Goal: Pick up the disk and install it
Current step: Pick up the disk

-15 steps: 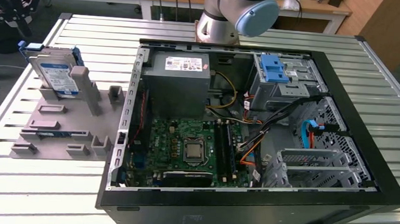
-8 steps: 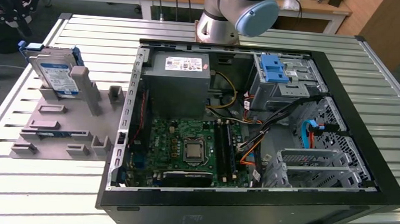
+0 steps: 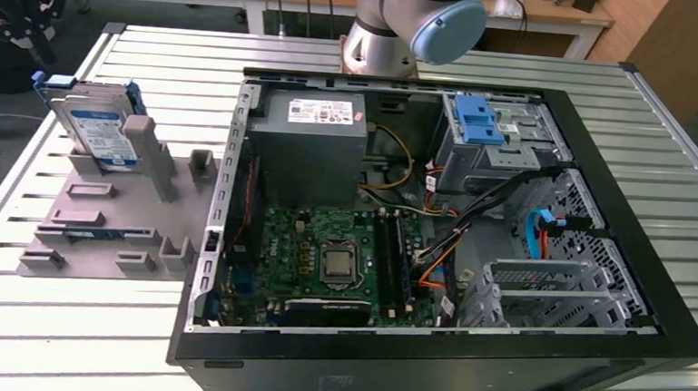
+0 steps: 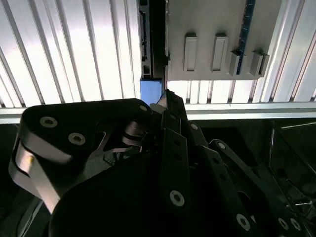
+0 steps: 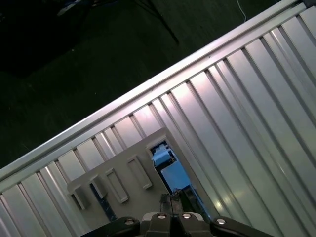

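Slatted metal worktop (image 3: 97,344) carrying an open computer case (image 3: 634,295) laid on its side, with a grey holder (image 3: 104,235) just beside it toward the exterior view's left. The disk (image 3: 92,125) stands upright on edge at the far end of the holder, label showing, its blue frame running along the top and side edges. It is outside the case and well apart from the drive cage (image 3: 497,150) in the case's far corner. The arm (image 3: 396,26) rises behind the case. The gripper (image 3: 26,21) hangs near the disk, above it and toward the exterior view's left, with a gap between the two. In both wrist views the gripper's black linkage points down at the blue corner of the disk and the holder's slots. Its grasp is closed, on nothing.
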`<action>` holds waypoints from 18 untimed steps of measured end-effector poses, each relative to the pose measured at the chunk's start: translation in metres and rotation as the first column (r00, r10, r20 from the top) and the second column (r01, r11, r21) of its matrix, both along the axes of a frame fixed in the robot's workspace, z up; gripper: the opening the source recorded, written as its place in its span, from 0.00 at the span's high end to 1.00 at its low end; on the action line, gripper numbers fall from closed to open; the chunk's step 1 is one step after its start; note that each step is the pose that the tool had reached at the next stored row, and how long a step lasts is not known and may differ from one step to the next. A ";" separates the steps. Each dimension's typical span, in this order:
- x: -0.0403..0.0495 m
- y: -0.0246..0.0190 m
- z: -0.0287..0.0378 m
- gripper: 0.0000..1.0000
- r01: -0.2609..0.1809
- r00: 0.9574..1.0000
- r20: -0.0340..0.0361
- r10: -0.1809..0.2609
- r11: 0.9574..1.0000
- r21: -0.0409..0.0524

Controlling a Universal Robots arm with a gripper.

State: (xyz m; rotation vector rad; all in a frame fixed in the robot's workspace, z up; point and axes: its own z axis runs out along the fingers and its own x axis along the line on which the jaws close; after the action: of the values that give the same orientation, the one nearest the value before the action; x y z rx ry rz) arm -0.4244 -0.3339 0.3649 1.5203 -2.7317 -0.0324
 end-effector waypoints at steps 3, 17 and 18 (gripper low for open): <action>0.0000 0.0000 0.0000 0.89 -0.025 1.000 0.001 0.025 1.000 0.000; 0.0000 0.0000 -0.0001 0.89 -0.145 0.989 0.006 0.145 0.989 0.000; 0.0000 0.0000 -0.0002 0.89 -0.154 0.988 0.006 0.154 0.988 -0.001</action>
State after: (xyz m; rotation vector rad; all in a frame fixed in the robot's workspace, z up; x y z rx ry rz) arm -0.4244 -0.3339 0.3648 1.7284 -2.6097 -0.0257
